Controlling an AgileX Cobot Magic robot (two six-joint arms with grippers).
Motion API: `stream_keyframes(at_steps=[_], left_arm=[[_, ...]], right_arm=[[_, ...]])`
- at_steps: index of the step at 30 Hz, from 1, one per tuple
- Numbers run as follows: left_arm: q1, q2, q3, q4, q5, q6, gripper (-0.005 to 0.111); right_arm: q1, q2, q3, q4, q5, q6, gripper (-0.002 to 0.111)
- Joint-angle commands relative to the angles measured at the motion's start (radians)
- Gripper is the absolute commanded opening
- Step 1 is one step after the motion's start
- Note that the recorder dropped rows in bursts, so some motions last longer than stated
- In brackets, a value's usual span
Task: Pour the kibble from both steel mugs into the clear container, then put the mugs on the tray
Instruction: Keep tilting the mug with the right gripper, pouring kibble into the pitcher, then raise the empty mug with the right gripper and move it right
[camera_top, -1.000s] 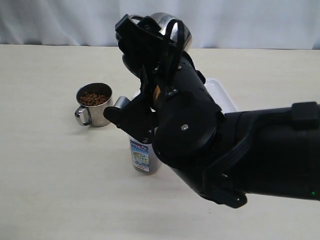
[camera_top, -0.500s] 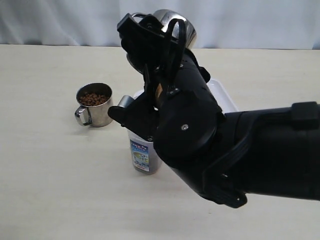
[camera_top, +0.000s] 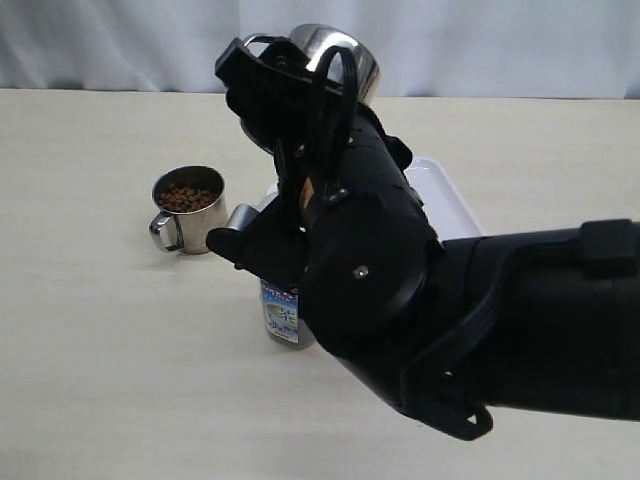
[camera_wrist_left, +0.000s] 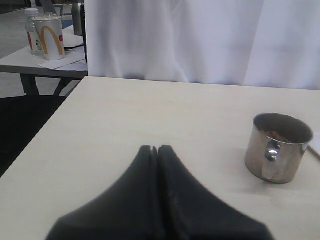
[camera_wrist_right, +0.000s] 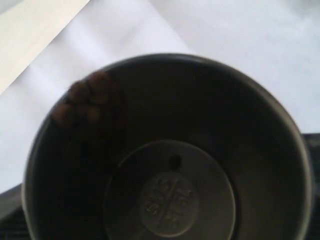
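Note:
My right gripper (camera_top: 300, 75) is shut on a steel mug (camera_top: 338, 48), held high and tipped on its side above the clear container (camera_top: 283, 318). Only the container's labelled base shows below the arm. The right wrist view looks into this mug (camera_wrist_right: 170, 200): a few kibble pellets (camera_wrist_right: 85, 100) cling to its wall and the bottom is bare. The other steel mug (camera_top: 190, 210) stands upright on the table with kibble (camera_top: 187, 197) inside. My left gripper (camera_wrist_left: 156, 149) is shut and holds nothing; that mug (camera_wrist_left: 277, 147) stands some way off from it. The white tray (camera_top: 445, 205) lies behind the arm.
The big black right arm (camera_top: 450, 300) hides the middle and right of the table. A white curtain (camera_top: 100, 40) hangs behind. The left wrist view shows the table's side edge (camera_wrist_left: 45, 135) and a side table with a paper cup (camera_wrist_left: 50, 35).
My right arm has shifted slightly left with the tipped mug and now hides more of the clear container. The standing mug has not moved.

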Motion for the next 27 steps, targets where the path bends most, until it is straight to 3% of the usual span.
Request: stream_keyframes(at_steps=[1, 27], left_arm=[[-0.008, 0.0, 0.003, -0.002, 0.0, -0.005, 0.0], [-0.008, 0.0, 0.003, -0.002, -0.007, -0.005, 0.0]], right_arm=[[0.003, -0.004, -0.007, -0.018, 0.018, -0.012, 0.004], [0.003, -0.004, -0.007, -0.018, -0.008, -0.116, 0.004]])
